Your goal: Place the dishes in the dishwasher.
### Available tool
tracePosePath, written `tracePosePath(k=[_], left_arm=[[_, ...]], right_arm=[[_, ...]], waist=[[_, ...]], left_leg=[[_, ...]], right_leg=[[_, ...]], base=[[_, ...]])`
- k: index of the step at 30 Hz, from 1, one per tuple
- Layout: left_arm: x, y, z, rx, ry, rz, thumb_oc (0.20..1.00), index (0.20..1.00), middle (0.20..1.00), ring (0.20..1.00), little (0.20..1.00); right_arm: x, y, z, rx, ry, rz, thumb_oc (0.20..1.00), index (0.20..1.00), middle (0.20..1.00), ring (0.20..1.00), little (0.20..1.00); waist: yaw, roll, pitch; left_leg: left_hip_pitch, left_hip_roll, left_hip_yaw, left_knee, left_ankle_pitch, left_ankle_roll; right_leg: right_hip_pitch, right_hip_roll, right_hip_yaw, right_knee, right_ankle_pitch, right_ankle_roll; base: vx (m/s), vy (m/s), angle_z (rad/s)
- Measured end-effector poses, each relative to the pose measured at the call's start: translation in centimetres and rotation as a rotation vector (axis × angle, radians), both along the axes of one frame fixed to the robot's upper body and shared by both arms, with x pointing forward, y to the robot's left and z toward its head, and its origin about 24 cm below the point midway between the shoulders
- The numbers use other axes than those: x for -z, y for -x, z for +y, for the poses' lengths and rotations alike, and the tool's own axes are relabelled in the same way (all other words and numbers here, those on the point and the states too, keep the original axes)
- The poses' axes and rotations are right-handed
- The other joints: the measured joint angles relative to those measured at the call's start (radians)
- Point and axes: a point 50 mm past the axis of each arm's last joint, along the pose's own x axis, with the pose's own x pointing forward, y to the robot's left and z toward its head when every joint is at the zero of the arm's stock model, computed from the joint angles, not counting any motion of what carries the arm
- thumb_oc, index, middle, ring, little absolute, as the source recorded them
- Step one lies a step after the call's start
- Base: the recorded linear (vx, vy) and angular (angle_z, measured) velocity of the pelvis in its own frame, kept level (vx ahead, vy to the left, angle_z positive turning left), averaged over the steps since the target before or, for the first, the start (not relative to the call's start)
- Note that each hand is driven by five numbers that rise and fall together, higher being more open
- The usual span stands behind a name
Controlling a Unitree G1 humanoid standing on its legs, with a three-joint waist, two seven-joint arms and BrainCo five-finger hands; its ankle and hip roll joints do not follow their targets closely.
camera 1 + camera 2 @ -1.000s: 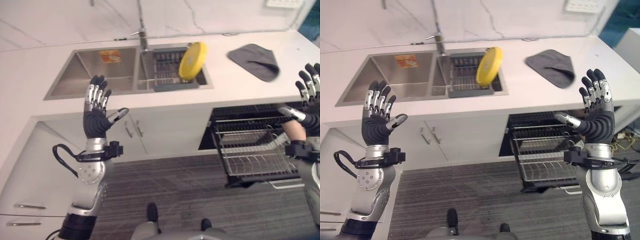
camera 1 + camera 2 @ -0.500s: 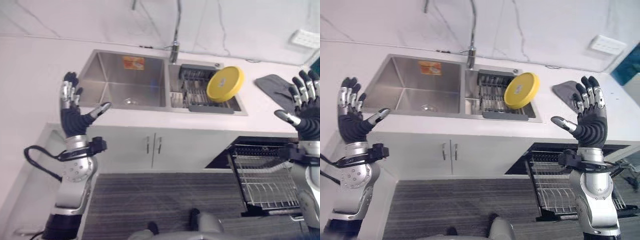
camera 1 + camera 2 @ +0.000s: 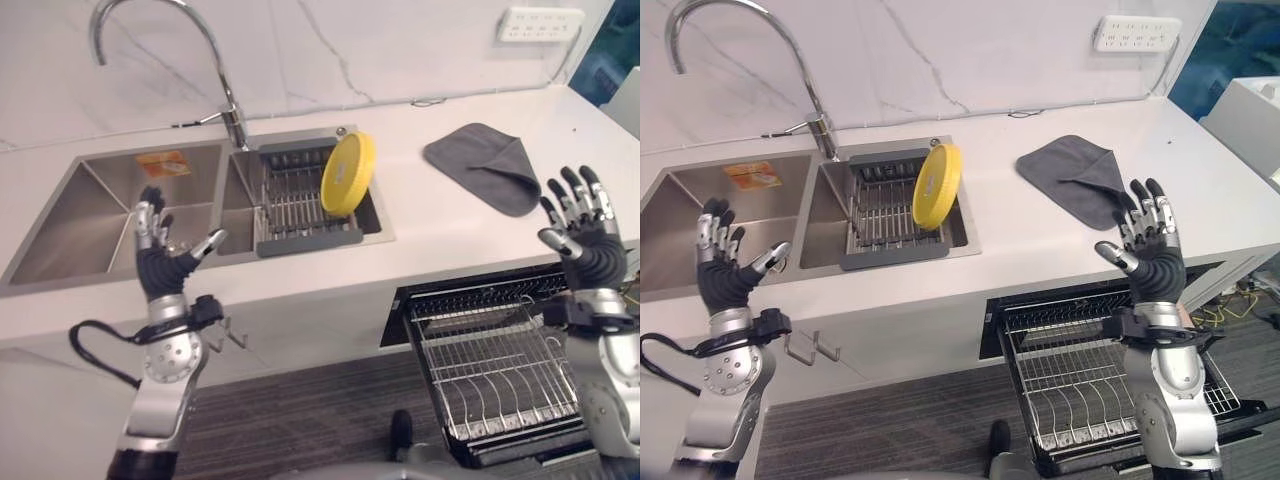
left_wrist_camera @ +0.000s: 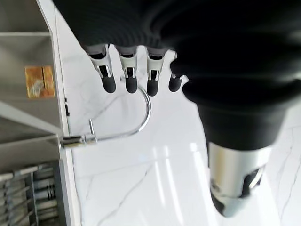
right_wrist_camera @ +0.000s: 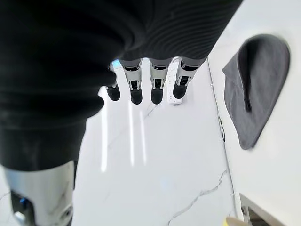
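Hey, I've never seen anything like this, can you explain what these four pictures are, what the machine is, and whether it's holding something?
It is a humanoid robot seen through its own cameras. Two pictures come from a stereo camera on its head, looking down at a kitchen counter. The other two come from cameras on its wrists, looking along each hand.

The left hand and right hand are both raised with straight fingers and hold nothing.

A yellow plate stands on edge in a drying rack inside the right basin of the sink. A grey cloth lies on the counter. Below, the dishwasher rack is pulled out and carries no dishes. The job is to move the dishes into it.
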Motion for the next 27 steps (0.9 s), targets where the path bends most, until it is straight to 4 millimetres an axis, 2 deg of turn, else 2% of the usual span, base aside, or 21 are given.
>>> tracePosePath(k=[1, 2, 3, 4, 5, 6, 8, 9, 10, 11, 12, 14, 16, 17, 20, 22, 23, 24, 25, 26, 27], left_arm=[[0.2, 0.0, 0.0, 0.008, 0.028, 0.008, 1.0, 1.0, 1.0, 1.0, 1.0], [0.3, 0.0, 0.0, 0.014, 0.039, 0.011, 1.0, 1.0, 1.0, 1.0, 1.0], [0.3, 0.0, 0.0, 0.026, 0.055, 0.01, 1.0, 1.0, 1.0, 1.0, 1.0], [0.5, -0.1, 0.1, 0.036, 0.056, 0.016, 1.0, 1.0, 1.0, 1.0, 1.0], [0.6, -0.1, 0.0, 0.053, 0.051, 0.025, 1.0, 1.0, 1.0, 1.0, 1.0], [0.7, -0.1, -0.2, 0.062, 0.049, 0.029, 1.0, 1.0, 1.0, 1.0, 1.0], [0.9, -0.2, -1.0, 0.116, 0.041, 0.031, 1.0, 1.0, 1.0, 1.0, 1.0], [1.0, -0.3, -1.4, 0.136, 0.04, 0.036, 1.0, 1.0, 1.0, 1.0, 1.0], [1.5, -0.5, -1.3, 0.139, 0.036, 0.06, 1.0, 1.0, 1.0, 1.0, 1.0], [1.6, -0.5, -1.0, 0.136, 0.034, 0.07, 1.0, 1.0, 1.0, 1.0, 1.0], [0.9, -0.5, -0.5, 0.137, 0.03, 0.049, 1.0, 1.0, 1.0, 1.0, 1.0], [0.5, -0.5, -0.1, 0.133, 0.019, 0.037, 1.0, 1.0, 1.0, 1.0, 1.0], [-0.1, -0.8, -0.5, 0.172, 0.006, 0.017, 1.0, 1.0, 1.0, 1.0, 1.0], [-0.3, -0.9, -0.6, 0.183, 0.001, 0.009, 1.0, 1.0, 1.0, 1.0, 1.0], [-0.5, -0.8, -0.6, 0.212, -0.03, 0.025, 1.0, 1.0, 1.0, 1.0, 1.0], [-0.3, -0.6, -0.4, 0.209, -0.039, 0.041, 1.0, 1.0, 1.0, 1.0, 1.0], [-0.3, -0.6, -0.4, 0.209, -0.041, 0.039, 1.0, 1.0, 1.0, 1.0, 1.0], [-0.4, -0.7, -0.4, 0.213, -0.05, 0.039, 1.0, 1.0, 1.0, 1.0, 1.0], [-0.7, -0.7, -0.3, 0.214, -0.069, 0.036, 1.0, 1.0, 1.0, 1.0, 1.0], [-0.5, -0.5, 0.0, 0.201, -0.067, 0.044, 1.0, 1.0, 1.0, 1.0, 1.0], [-0.3, -0.4, -0.1, 0.199, -0.06, 0.047, 1.0, 1.0, 1.0, 1.0, 1.0]], right_arm=[[-0.5, 0.0, -0.4, 0.012, 0.026, -0.011, 1.0, 1.0, 1.0, 1.0, 1.0], [-0.6, -0.1, -0.7, 0.023, 0.043, -0.009, 1.0, 1.0, 1.0, 1.0, 1.0], [-0.6, -0.1, -0.7, 0.026, 0.054, -0.001, 1.0, 1.0, 1.0, 1.0, 1.0], [-0.4, -0.2, -0.7, 0.024, 0.063, 0.012, 1.0, 1.0, 1.0, 1.0, 1.0], [0.0, -0.2, -0.4, 0.02, 0.077, 0.031, 1.0, 1.0, 1.0, 1.0, 1.0], [0.3, -0.3, -0.2, 0.013, 0.081, 0.044, 1.0, 1.0, 1.0, 1.0, 1.0], [0.5, -0.1, -0.1, 0.016, 0.102, 0.055, 1.0, 1.0, 1.0, 1.0, 1.0], [0.4, -0.2, 0.0, 0.013, 0.104, 0.054, 1.0, 1.0, 1.0, 1.0, 1.0], [0.6, -0.3, 0.2, 0.003, 0.1, 0.064, 1.0, 1.0, 1.0, 1.0, 1.0], [1.0, 0.0, 0.2, 0.003, 0.088, 0.079, 1.0, 1.0, 1.0, 1.0, 1.0], [1.3, 0.4, 0.3, 0.003, 0.069, 0.083, 1.0, 1.0, 1.0, 1.0, 1.0], [1.8, 0.6, 1.1, -0.01, 0.016, 0.084, 1.0, 1.0, 1.0, 1.0, 1.0], [1.5, 0.7, 1.5, -0.027, 0.012, 0.075, 1.0, 1.0, 1.0, 1.0, 1.0], [1.3, 0.7, 1.6, -0.028, 0.013, 0.065, 1.0, 1.0, 1.0, 1.0, 1.0], [1.0, 0.5, 1.7, -0.027, 0.008, 0.051, 1.0, 1.0, 1.0, 1.0, 1.0], [0.7, 0.3, 1.8, -0.033, 0.013, 0.041, 1.0, 1.0, 1.0, 1.0, 1.0], [1.1, -0.1, 1.4, -0.037, -0.048, 0.055, 1.0, 1.0, 1.0, 1.0, 1.0], [1.5, -0.6, 1.0, -0.021, -0.084, 0.071, 1.0, 1.0, 1.0, 1.0, 1.0], [1.7, -0.7, 0.8, -0.006, -0.105, 0.08, 1.0, 1.0, 1.0, 1.0, 1.0], [1.7, -0.9, 0.8, 0.009, -0.117, 0.077, 1.0, 1.0, 1.0, 1.0, 1.0], [1.4, -1.0, 0.8, 0.014, -0.119, 0.068, 1.0, 1.0, 1.0, 1.0, 1.0]], waist=[[0.001, -0.002, 0.001], [0.005, -0.005, 0.003], [0.004, -0.008, 0.004], [0.003, -0.007, 0.004], [-0.002, -0.001, 0.004], [0.0, 0.002, 0.004], [0.005, 0.019, 0.003], [-0.005, 0.028, -0.001], [-0.008, 0.009, 0.002], [-0.017, -0.03, -0.005], [-0.014, -0.055, -0.006], [-0.008, -0.055, -0.005], [0.019, -0.058, -0.006], [0.037, -0.062, -0.005], [0.065, -0.092, 0.002], [0.084, -0.097, 0.004], [0.089, -0.097, 0.009], [0.088, -0.117, 0.007], [0.087, -0.145, 0.008], [0.099, -0.152, 0.001], [0.093, -0.142, 0.004]], left_leg=[[-0.059, 0.002, -0.044, 0.115, 0.032, -0.004], [-0.116, -0.004, -0.078, 0.193, 0.007, -0.018], [-0.141, -0.008, -0.063, 0.154, -0.026, -0.006], [-0.145, -0.005, -0.046, 0.013, -0.028, -0.002], [-0.135, 0.007, -0.026, -0.258, 0.008, -0.002], [-0.139, 0.018, -0.019, -0.33, 0.039, 0.008], [-0.172, 0.024, -0.093, -0.338, 0.063, 0.004], [-0.171, 0.002, -0.095, -0.331, 0.088, 0.002], [-0.159, -0.061, -0.093, -0.334, 0.132, 0.02], [-0.129, -0.138, -0.088, -0.363, 0.119, 0.046], [-0.118, -0.185, -0.085, -0.36, 0.112, 0.08], [-0.096, -0.215, -0.097, -0.36, 0.091, 0.115], [-0.068, -0.228, -0.103, -0.36, 0.07, 0.145], [-0.061, -0.231, -0.107, -0.36, 0.064, 0.154], [-0.041, -0.245, -0.105, -0.359, 0.052, 0.169], [-0.022, -0.234, -0.095, -0.36, 0.042, 0.175], [-0.023, -0.212, -0.102, -0.36, 0.042, 0.169], [-0.025, -0.212, -0.101, -0.36, 0.041, 0.155], [-0.02, -0.23, -0.099, -0.361, 0.041, 0.144], [-0.019, -0.236, -0.079, -0.363, 0.028, 0.122], [-0.022, -0.226, -0.081, -0.366, 0.032, 0.116]], right_leg=[[0.008, -0.01, 0.015, 0.0, -0.014, -0.019], [0.012, -0.022, 0.024, 0.0, -0.022, -0.02], [0.015, -0.033, 0.021, 0.0, -0.026, -0.007], [0.019, -0.035, 0.011, 0.0, -0.021, 0.015], [0.032, -0.027, -0.014, 0.0, -0.02, 0.016], [0.046, -0.027, -0.012, 0.0, -0.022, 0.028], [0.057, -0.045, -0.011, 0.0, -0.039, 0.068], [0.061, -0.073, -0.003, 0.0, -0.044, 0.092], [0.08, -0.127, 0.005, 0.001, -0.047, 0.121], [0.098, -0.19, 0.025, 0.001, -0.047, 0.125], [0.099, -0.226, 0.018, 0.017, -0.026, 0.126], [0.098, -0.259, 0.021, 0.078, 0.021, 0.135], [0.094, -0.276, 0.021, 0.141, 0.052, 0.172], [0.082, -0.281, 0.021, 0.163, 0.063, 0.187], [0.063, -0.305, -0.016, 0.238, 0.085, 0.192], [0.063, -0.298, -0.037, 0.233, 0.069, 0.214], [0.071, -0.232, -0.01, 0.148, 0.018, 0.203], [0.077, -0.184, -0.004, 0.076, 0.025, 0.192], [0.08, -0.171, -0.018, 0.043, 0.038, 0.172], [0.092, -0.17, -0.045, -0.001, 0.01, 0.145], [0.089, -0.16, -0.039, -0.006, 0.006, 0.147]], base=[[0.19, 0.009, -0.25], [0.21, 0.198, -0.15], [0.16, 0.227, -0.04], [0.14, 0.296, 0.18], [0.08, 0.286, 0.17], [0.1, 0.373, 0.15], [0.15, 0.4, -0.02], [0.15, 0.34, -0.05], [0.12, 0.323, 0.14], [0.1, 0.357, 0.22], [0.1, 0.425, 0.28], [0.06, 0.348, 0.3], [0.04, 0.304, 0.21], [0.03, 0.294, 0.13], [0.01, 0.142, 0.04], [0.0, -0.04, -0.2], [0.02, -0.102, -0.13], [0.01, -0.106, 0.06], [0.04, -0.123, -0.18], [0.09, -0.11, -0.19], [0.09, -0.085, -0.31]])
